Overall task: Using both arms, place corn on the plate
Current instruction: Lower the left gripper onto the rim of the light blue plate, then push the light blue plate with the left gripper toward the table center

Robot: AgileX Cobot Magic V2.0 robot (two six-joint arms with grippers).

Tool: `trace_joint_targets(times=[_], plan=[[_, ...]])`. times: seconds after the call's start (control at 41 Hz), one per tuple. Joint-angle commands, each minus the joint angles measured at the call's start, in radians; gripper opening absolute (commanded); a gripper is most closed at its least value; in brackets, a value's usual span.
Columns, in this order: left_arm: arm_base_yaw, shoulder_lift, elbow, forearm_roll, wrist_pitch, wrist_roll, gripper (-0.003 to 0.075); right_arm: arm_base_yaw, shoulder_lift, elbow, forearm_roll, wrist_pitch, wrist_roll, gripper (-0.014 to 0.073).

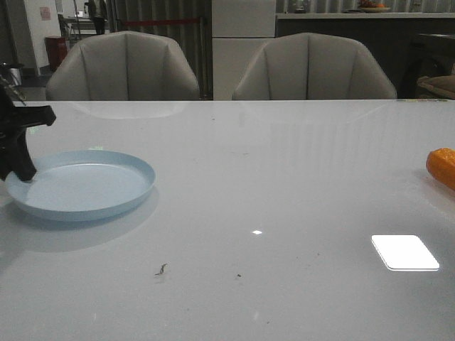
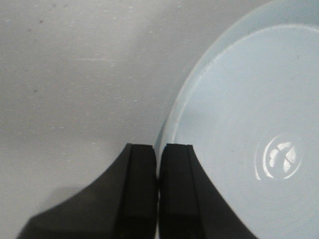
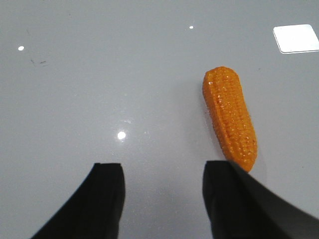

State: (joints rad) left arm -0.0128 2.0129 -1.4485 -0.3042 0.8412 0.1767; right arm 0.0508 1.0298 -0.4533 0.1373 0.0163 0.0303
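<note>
Corn [image 3: 230, 118] glossy, tapered, kernelled | plate [image 1: 92, 206] smooth, round | left tool [image 2: 158, 169] clenched on plate rim | right tool [image 3: 163, 191] released

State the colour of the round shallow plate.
Pale blue round shallow plate, plain; front view shows it best.

In the front view the corn [image 1: 442, 168] was cut off by the right edge so only its rounded end showed, the left arm [image 1: 15, 138] was cut off by the left edge, and the right arm was out of sight.
</note>
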Motion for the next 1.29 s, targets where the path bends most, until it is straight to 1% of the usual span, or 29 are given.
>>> trace_joint_targets(times=[0.0, 0.244, 0.341, 0.463, 0.732, 0.878, 1.049, 1.146, 1.268], plan=[[-0.016, -0.052, -0.048, -0.091, 0.020, 0.021, 0.0094, -0.002, -0.009, -0.033, 0.001, -0.082, -0.006, 0.0468], [-0.102, -0.052, -0.068, -0.252, 0.072, 0.163, 0.0094, -0.002, -0.009, -0.033, 0.001, -0.082, -0.006, 0.0468], [-0.150, -0.052, -0.068, -0.329, 0.073, 0.199, 0.0094, -0.002, -0.009, -0.033, 0.001, -0.082, -0.006, 0.0468], [-0.208, -0.052, -0.068, -0.377, 0.071, 0.202, 0.0094, -0.002, -0.009, -0.033, 0.001, -0.081, -0.006, 0.0468], [-0.338, -0.039, -0.068, -0.381, 0.004, 0.202, 0.0094, -0.002, -0.009, -0.033, 0.001, -0.080, -0.006, 0.0468], [-0.376, -0.037, -0.068, -0.379, -0.054, 0.202, 0.0094, -0.002, -0.009, -0.033, 0.001, -0.077, -0.006, 0.0468], [-0.398, -0.013, -0.066, -0.313, -0.060, 0.202, 0.0094, -0.002, -0.009, -0.033, 0.001, -0.076, -0.006, 0.0468], [-0.400, 0.003, -0.066, -0.305, -0.046, 0.202, 0.0125, -0.002, -0.009, -0.033, 0.001, -0.076, -0.006, 0.0468], [-0.400, 0.020, -0.066, -0.306, -0.043, 0.200, 0.0209, -0.002, -0.009, -0.033, 0.001, -0.075, -0.006, 0.0468]])
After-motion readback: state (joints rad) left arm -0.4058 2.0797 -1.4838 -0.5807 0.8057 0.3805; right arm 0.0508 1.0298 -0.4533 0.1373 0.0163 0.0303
